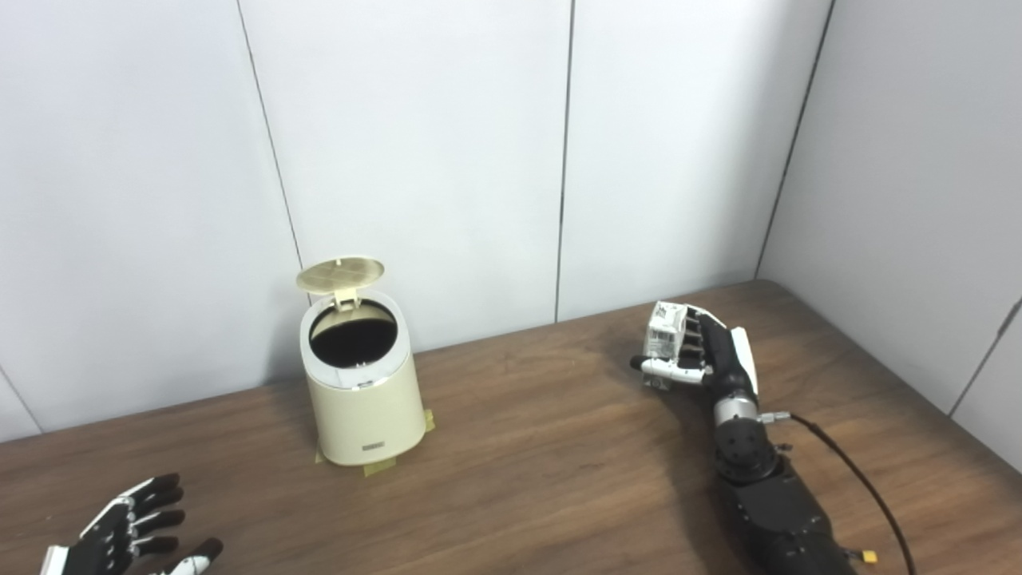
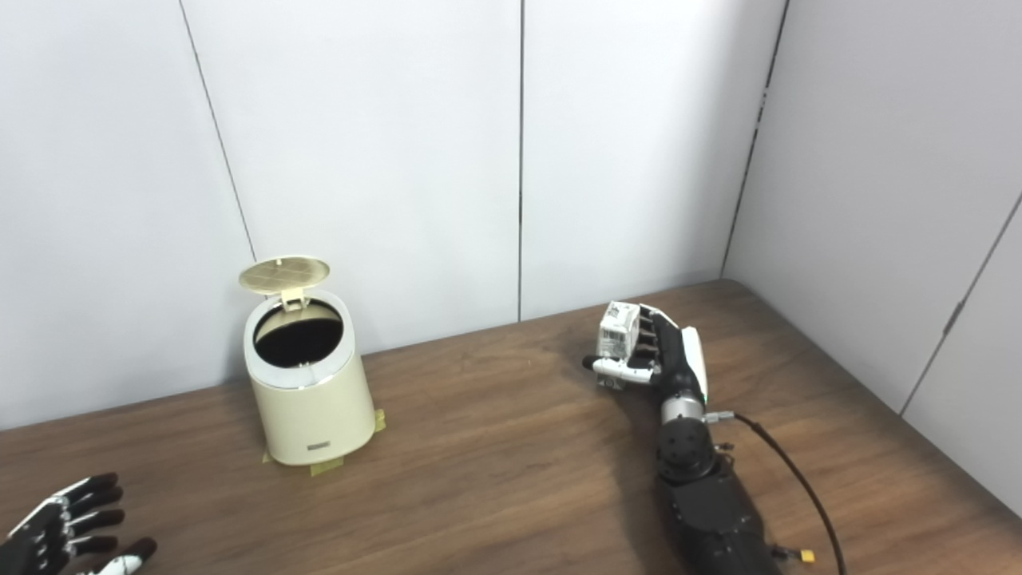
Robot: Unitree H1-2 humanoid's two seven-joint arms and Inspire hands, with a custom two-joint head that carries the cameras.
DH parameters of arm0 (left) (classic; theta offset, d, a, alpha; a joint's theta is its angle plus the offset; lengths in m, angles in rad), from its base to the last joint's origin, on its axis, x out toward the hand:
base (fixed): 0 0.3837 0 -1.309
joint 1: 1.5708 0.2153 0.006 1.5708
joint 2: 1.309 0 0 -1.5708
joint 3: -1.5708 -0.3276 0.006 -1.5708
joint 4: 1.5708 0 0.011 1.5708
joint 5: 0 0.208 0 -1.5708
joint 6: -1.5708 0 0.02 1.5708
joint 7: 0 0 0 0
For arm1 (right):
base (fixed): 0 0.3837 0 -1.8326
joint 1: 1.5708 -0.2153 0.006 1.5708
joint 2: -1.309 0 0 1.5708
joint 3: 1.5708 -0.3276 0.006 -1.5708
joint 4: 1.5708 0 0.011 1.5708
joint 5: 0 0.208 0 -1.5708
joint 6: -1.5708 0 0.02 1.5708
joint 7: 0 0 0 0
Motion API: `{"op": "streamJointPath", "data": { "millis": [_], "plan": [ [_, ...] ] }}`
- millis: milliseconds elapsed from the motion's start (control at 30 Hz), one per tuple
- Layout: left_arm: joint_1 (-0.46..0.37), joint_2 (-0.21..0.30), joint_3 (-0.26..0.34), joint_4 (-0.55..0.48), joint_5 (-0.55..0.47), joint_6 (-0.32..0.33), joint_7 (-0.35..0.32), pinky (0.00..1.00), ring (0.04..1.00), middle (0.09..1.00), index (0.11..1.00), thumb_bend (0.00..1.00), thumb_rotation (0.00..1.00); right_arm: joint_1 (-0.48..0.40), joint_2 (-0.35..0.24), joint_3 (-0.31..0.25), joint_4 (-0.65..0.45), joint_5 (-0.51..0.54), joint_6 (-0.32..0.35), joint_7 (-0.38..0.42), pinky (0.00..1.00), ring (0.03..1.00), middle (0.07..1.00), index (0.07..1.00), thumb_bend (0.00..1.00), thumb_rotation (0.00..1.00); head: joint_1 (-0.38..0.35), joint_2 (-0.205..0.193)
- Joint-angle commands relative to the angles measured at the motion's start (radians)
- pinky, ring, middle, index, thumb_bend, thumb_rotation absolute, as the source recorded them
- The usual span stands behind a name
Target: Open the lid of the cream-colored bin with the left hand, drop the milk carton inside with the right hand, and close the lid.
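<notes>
Beside the lid-up, dark-mouthed bin (image 1: 363, 399), milk carton (image 1: 665, 334) in right robot hand (image 1: 703, 355).

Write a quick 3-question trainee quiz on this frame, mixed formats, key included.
1. True or false: the round ribbed lid of the cream-colored cylindrical bin is closed.
2. Multiple choice: the small white printed milk carton is
A) inside the bin
B) held in the right robot hand
C) lying on the brown wooden table beside the bin
3. Fill in: the left robot hand, fingers apart and holding nothing, is at the picture's bottom ______ corner.

Key
1. False: the lid stands up, hinged at the back, and the dark opening shows.
2. B
3. left
</notes>
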Motion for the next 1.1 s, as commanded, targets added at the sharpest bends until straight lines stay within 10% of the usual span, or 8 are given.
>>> {"op": "streamJointPath", "data": {
  "millis": [0, 133, 533, 1067],
  "plan": [
    [-0.021, 0.01, 0.002, -0.039, -0.012, -0.02, 0.001, 0.63, 0.726, 0.774, 0.772, 0.66, 0.0, -0.044, 0.007, 0.009, 0.023, -0.008, -0.003, -0.02, 0.62, 0.675, 0.73, 0.728, 0.75, 0.03, 0.006, 0.003],
    [-0.017, 0.009, -0.006, -0.049, 0.004, -0.018, 0.006, 0.62, 0.723, 0.776, 0.776, 0.66, 0.0, -0.066, 0.02, 0.006, 0.068, -0.035, -0.024, -0.136, 0.48, 0.545, 0.563, 0.526, 0.57, 0.03, 0.016, 0.008],
    [-0.019, 0.006, -0.009, -0.035, -0.009, -0.035, 0.004, 0.64, 0.734, 0.78, 0.78, 0.66, 0.0, -0.06, 0.021, 0.016, 0.041, -0.032, -0.079, -0.201, 0.35, 0.403, 0.495, 0.516, 0.52, 0.0, 0.031, 0.015],
    [-0.015, -0.006, -0.032, -0.019, 0.009, -0.047, 0.011, 0.63, 0.719, 0.766, 0.767, 0.67, 0.0, -0.007, 0.048, 0.138, -0.395, -0.062, 0.043, 0.036, 0.35, 0.403, 0.496, 0.517, 0.52, 0.0, 0.152, 0.023]
  ]
}}
